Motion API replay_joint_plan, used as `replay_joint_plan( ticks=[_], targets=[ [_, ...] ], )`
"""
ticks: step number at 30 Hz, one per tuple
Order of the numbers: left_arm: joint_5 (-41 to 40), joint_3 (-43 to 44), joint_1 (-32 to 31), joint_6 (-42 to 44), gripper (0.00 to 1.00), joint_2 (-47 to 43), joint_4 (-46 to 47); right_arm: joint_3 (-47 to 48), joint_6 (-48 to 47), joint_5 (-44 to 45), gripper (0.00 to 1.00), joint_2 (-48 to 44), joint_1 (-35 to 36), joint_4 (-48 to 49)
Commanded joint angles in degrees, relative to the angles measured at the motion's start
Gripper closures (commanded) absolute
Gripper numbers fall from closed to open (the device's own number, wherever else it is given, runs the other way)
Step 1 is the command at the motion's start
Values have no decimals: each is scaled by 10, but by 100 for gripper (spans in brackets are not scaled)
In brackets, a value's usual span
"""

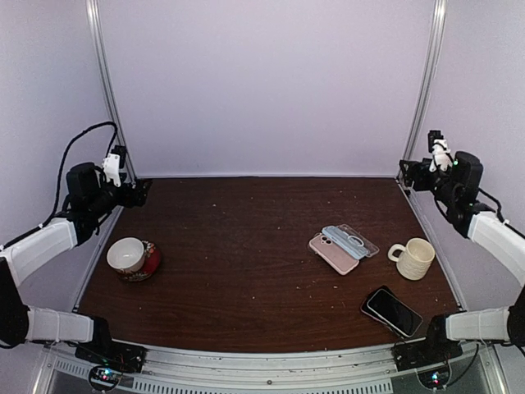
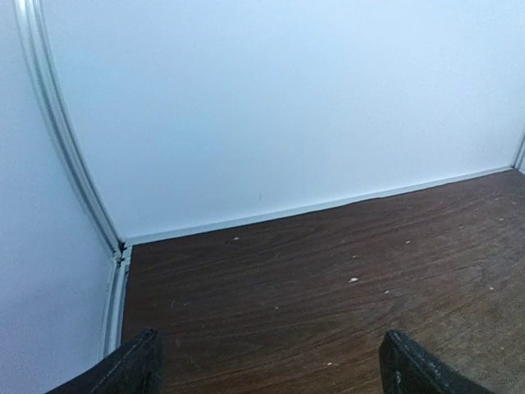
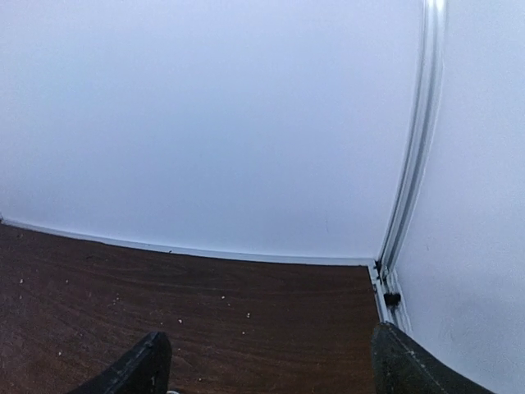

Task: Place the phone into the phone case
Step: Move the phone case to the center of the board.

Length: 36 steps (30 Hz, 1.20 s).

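Dark brown wood was seen as the surface of the counter (image 1: 246, 279), and the cream mug (image 1: 413, 258) on it was taken as the reference. The black phone (image 1: 392, 311) was laid flat with its screen up, just in front of the mug toward the near edge and apart from everything else. It was judged to be placed there so that it could be gripped freely.

Near the mug, to its left, a pink item judged to be the phone case (image 1: 330, 255) was laid flat. A grey-blue piece (image 1: 344, 238) and a clear piece (image 1: 367, 245) were rested partly on it; what these were could not be told. Far to the left of the mug a white cup (image 1: 125, 253) was set on a red saucer (image 1: 151, 264), probably not needed for the task.

The left tool (image 2: 271, 365) and the right tool (image 3: 267, 365) were both held with fingers spread wide and nothing between them. They were raised at the far corners, well apart from the mug, probably so that the counter was not hidden from the camera.

No brand, label or writing could be read on anything.
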Motion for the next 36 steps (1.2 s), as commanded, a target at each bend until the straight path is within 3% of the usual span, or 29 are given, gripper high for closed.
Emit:
replay_joint_plan(
  ticks=[1,6,10,19,26,31,36],
  targets=[
    [59,75,-57,-5,7,-20,-136,137,33,-145,23,38,39,-300],
    [33,156,-189,53,11,27,-296,274,8,-49,31,171,171,-524],
    [84,204,-219,34,15,84,-386,349,19,6,34,272,232,-613],
    [82,188,-224,6,17,79,-386,457,58,-24,55,458,222,-674],
    [68,186,-224,6,17,71,-394,461,73,-86,61,510,201,-641],
    [70,186,-224,3,17,75,-394,463,71,-79,67,531,200,-656],
    [71,187,-224,4,17,74,-394,470,62,-70,92,538,200,-670]
  ],
)
